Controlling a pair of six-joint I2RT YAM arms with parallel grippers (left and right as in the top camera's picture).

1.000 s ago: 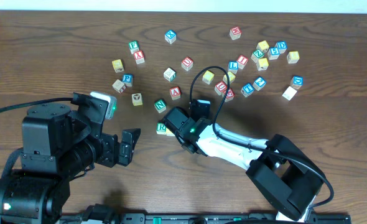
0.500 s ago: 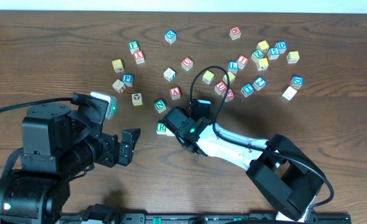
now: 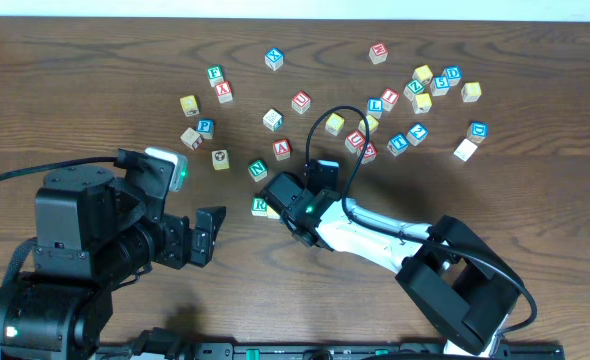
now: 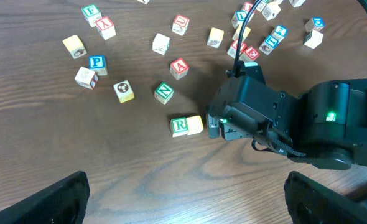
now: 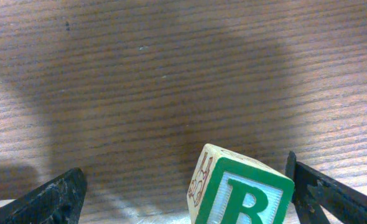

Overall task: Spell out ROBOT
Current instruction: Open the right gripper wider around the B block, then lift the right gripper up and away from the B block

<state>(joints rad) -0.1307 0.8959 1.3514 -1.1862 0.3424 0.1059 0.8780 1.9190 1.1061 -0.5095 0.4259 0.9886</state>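
A small wooden cube with a green letter R (image 4: 180, 126) sits on the dark brown wooden table (image 3: 95, 60), letter face up in the left wrist view. A plain yellow-faced wooden cube (image 4: 195, 125) touches one side of it, the side nearer the black head of the right arm. The two form a short row.

The right gripper (image 5: 185, 177) is low over the table at another green-lettered cube, past the yellow one. Its black fingers (image 5: 46, 196) are spread wide. One stands well clear of the cube and the other is just beside it, though I cannot tell if that one makes contact. Nothing is clamped.

The left gripper (image 4: 186, 186) hovers on the near side of the R cube, well apart from it, with its fingers wide apart and only bare wood between them.

Beyond the R cube, a green-lettered N cube (image 4: 164, 93) lies near, a red-lettered A cube (image 4: 179, 67) sits a little farther on, and a blue-lettered P cube (image 4: 97, 62) lies off to one side. More lettered cubes are scattered past these.
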